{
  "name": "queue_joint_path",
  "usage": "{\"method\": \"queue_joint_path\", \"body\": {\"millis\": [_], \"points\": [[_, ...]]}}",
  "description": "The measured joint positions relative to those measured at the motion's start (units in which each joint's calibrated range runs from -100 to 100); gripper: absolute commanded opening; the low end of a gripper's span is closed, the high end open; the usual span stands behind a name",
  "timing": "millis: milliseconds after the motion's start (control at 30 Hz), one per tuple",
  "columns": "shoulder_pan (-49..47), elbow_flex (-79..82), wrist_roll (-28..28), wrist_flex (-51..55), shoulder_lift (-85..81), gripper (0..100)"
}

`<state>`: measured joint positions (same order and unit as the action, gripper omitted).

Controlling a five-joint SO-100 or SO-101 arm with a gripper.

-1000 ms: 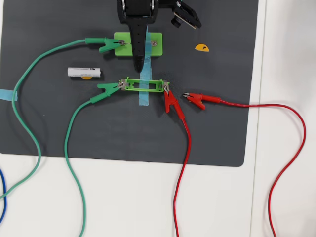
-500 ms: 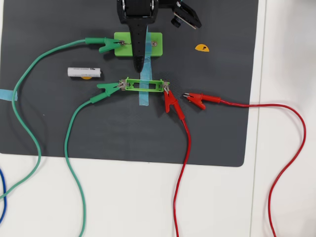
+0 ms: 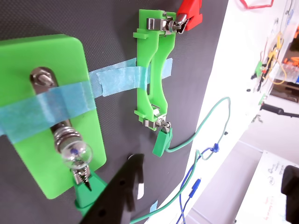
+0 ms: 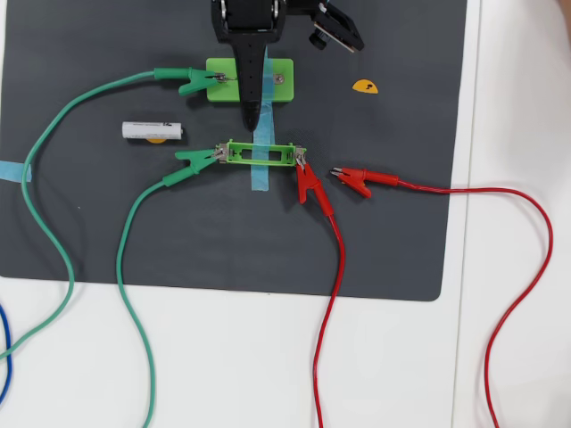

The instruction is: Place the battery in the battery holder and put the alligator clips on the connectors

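Black plastic formed the end effector (image 4: 253, 114) we saw from overhead, its long fixed finger pointing down across the wide solid green plate (image 4: 284, 92) with its tip just above the holder; the other finger (image 4: 339, 28) stood splayed far off to the right, so it was wide open and held nothing. In the wrist view that plate (image 3: 28, 60) carried a small glass bulb (image 3: 76, 155) under a strip of blue tape (image 3: 46, 105).

Just below the fingertip in the overhead view lay the narrow bright green battery holder (image 4: 239, 154), taped to the dark grey mat (image 4: 107, 232) and empty. One green alligator clip (image 4: 198, 159) gripped the tab at its left end, and one red alligator clip (image 4: 309, 185) gripped the tab at its right end. A second green alligator clip (image 4: 191, 81) bit the left side of the plate. A second red alligator clip (image 4: 355, 179) lay loose on the mat, just beside the clamped red one and apart from it.

We found the small white cylindrical battery (image 4: 153, 130) lying on its side on the mat, left of the holder and well apart from the end effector. Green wires (image 4: 134, 312) and red wires (image 4: 326, 339) trailed off the mat onto the white tabletop (image 4: 268, 374).
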<state>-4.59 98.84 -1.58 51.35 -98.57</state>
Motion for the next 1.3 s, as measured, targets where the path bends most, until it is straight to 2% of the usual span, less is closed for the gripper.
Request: {"method": "queue_joint_path", "body": {"millis": [700, 900, 1000, 1100, 1300], "points": [[0.0, 0.0, 0.05, 0.0, 0.08, 29], [10.19, -5.24, 2.33, -0.43, 2.52, 29], [17.92, -14.84, 2.58, -5.75, 11.76, 29], [21.5, -21.59, 3.2, -9.87, 21.42, 29], [23.96, -48.96, 5.48, -9.27, 58.13, 29]]}}
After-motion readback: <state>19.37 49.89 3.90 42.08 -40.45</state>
